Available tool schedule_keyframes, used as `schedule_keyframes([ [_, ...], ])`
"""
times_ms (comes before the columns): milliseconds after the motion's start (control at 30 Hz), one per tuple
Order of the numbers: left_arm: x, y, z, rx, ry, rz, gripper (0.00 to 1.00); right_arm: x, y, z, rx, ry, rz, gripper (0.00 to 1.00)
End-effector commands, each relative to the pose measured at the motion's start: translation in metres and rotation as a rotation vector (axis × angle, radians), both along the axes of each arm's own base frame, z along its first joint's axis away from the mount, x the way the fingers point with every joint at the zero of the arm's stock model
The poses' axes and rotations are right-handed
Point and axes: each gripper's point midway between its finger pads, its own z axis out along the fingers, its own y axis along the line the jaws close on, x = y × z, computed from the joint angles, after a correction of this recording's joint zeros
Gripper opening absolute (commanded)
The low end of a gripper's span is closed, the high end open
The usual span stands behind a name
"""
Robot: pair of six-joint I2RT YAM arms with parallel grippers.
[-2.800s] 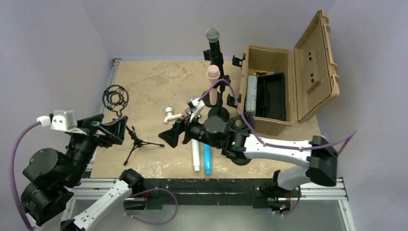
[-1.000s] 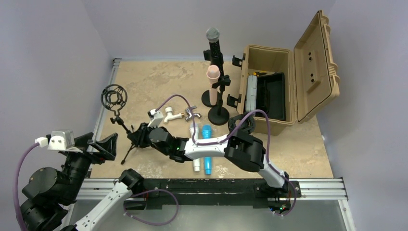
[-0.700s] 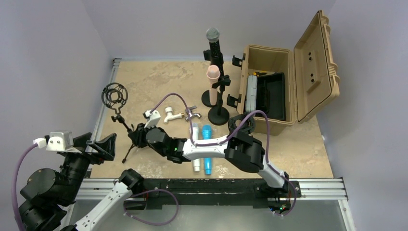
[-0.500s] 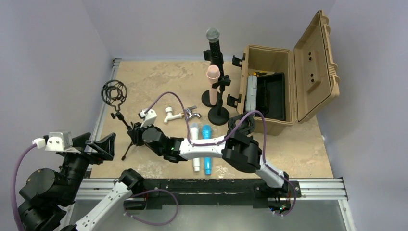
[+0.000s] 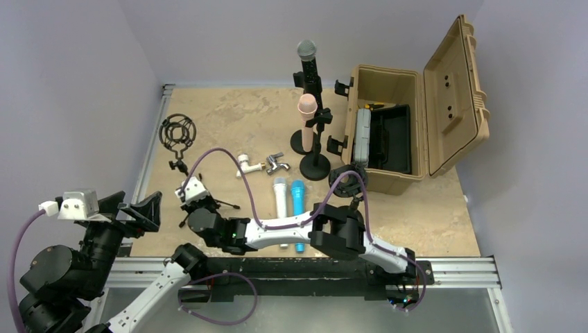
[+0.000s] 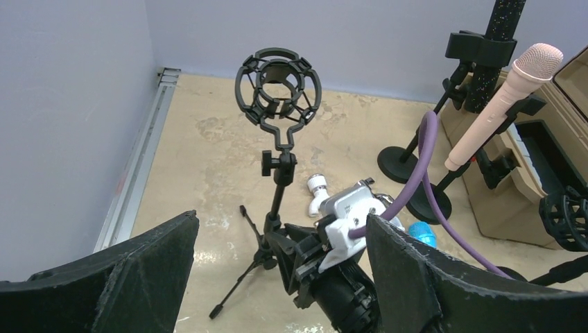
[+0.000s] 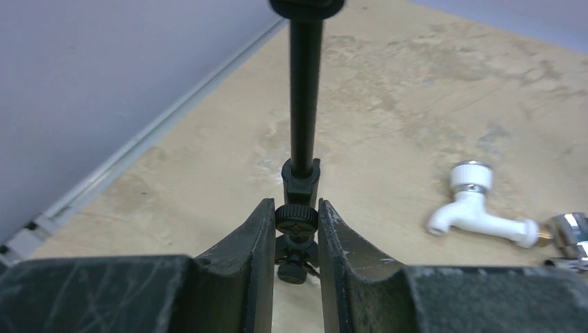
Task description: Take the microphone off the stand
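Swung left, the right gripper (image 7: 296, 214) pinches the black shock-mount tripod stand (image 6: 279, 184) (left gripper (image 6: 281, 222) gapes); pink microphone (image 6: 496, 111) stays clipped.

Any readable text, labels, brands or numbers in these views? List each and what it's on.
None: no text can be read in any view.
Tan case: moulded shapes on the lid, no lettering visible.
Black microphone, pink microphone, white microphone, blue microphone: no print legible.
Tripod stand: plain black, no marking seen.
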Motion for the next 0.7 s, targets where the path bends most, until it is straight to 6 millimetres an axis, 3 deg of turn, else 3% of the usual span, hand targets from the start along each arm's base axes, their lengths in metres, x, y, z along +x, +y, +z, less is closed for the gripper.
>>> schedule_keyframes([
  [0, 0.001, 0.004, 0.006, 0.027, 0.007, 0.018, 0.88, 0.015, -0.040, -0.028, -0.332, -0.143, -0.141, 0.00],
  [467, 0.000, 0.006, 0.006, 0.016, 0.014, 0.029, 0.87, 0.002, -0.008, 0.024, -0.209, -0.225, 0.064, 0.02],
  [667, 0.005, 0.003, 0.004, 0.021, 0.027, 0.028, 0.87, -0.019, 0.002, 0.047, -0.056, -0.147, 0.232, 0.48],
])
